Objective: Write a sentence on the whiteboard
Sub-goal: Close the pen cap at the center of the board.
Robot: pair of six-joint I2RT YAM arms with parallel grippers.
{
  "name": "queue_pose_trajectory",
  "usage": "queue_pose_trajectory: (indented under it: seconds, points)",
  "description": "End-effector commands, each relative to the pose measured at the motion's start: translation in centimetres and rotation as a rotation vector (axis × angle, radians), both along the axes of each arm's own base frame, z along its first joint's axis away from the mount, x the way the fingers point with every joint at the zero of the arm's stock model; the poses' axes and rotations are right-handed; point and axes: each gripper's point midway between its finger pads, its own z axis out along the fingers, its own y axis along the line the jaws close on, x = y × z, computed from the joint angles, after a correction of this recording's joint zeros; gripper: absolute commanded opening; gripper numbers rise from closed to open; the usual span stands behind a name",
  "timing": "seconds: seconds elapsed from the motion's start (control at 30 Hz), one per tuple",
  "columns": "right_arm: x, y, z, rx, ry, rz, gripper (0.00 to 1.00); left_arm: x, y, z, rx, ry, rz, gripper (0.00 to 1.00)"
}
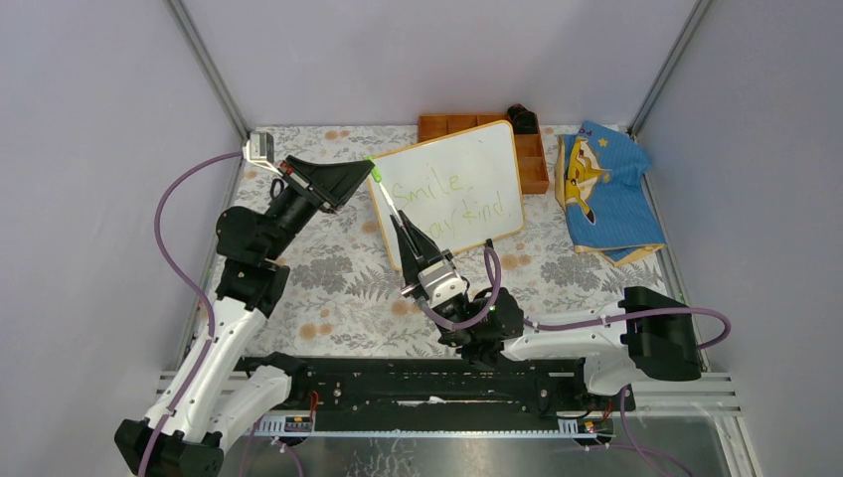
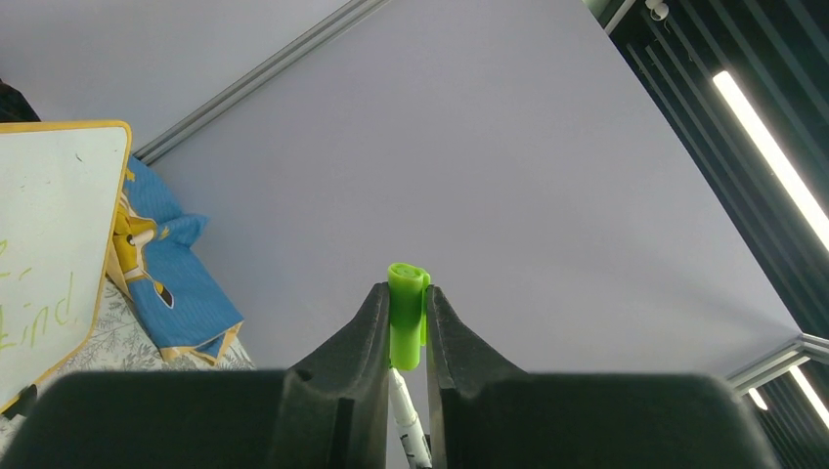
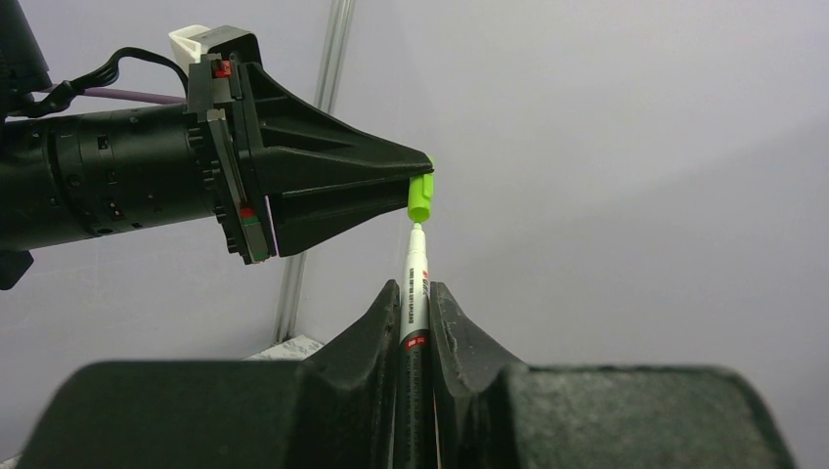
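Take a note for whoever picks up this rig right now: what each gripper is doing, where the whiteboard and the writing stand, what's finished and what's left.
Left gripper: shut on the green cap.
Right gripper: shut on the marker, with the tip right under the cap's mouth and not seated.
Whiteboard: just beyond the right gripper, touched by neither gripper.
Done: the sentence "Smile stay kind" is written in two lines.
Left: probably push the marker into the cap, then set it down.

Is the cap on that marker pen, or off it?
Off. The left gripper pinches the green cap, while the right gripper holds the marker, whose bare tip shows just below the cap's mouth.
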Motion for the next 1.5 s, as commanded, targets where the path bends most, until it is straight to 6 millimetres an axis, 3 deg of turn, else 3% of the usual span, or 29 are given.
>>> queue_pose_trajectory:
  seconds: [0.0,0.4,0.73,1.47]
  points:
    - [-0.6,-2.9,4.1,0.213,-0.027,-0.001,0.00,-0.8,0.0,0.4,0.000,-0.041,-0.005,0.00]
    - [-0.6,-3.1,4.1,0.210,-0.028,-0.002,0.00,-0.4,0.3,0.2,0.018,-0.037,0.028,0.00]
    - [-0.7,-3.2,3.7,0.203,-0.021,0.006,0.00,-0.3,1.2,1.4,0.044,-0.057,0.102,0.00]
    - [-0.7,-2.8,4.0,0.208,-0.019,0.017,0.00,-0.7,0.5,1.2,0.031,-0.060,0.044,0.00]
